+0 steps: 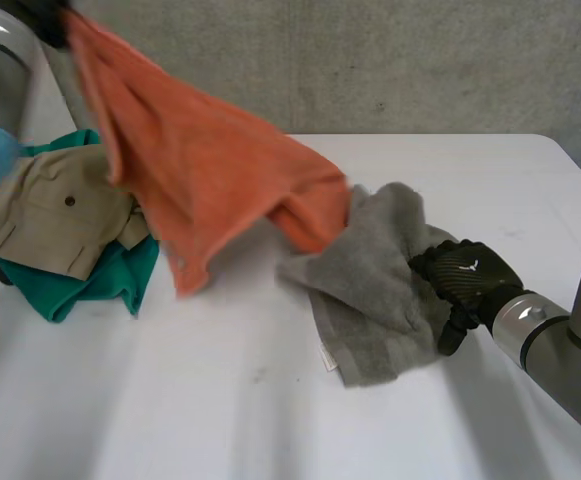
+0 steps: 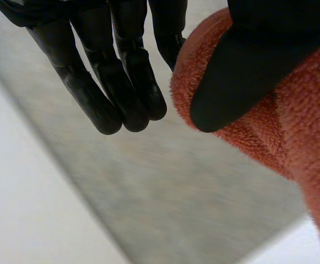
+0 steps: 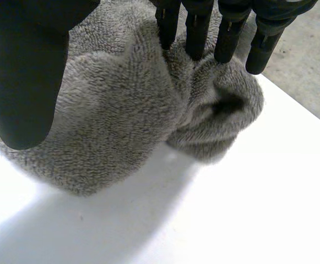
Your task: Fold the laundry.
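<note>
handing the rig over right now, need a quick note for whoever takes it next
Left robot hand: shut on the orange towel, holding it up above the table by one end.
Right robot hand: open on the grey towel, which lies crumpled on the table.
Beige garment and green garment: heaped by the left arm.
Done: nothing folded yet.
Left: all four pieces.

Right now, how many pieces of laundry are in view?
4. An orange towel hangs from the left hand; the right hand rests open on a grey towel; a beige garment lies on a green garment near the left arm. Others may be hidden underneath.
</note>
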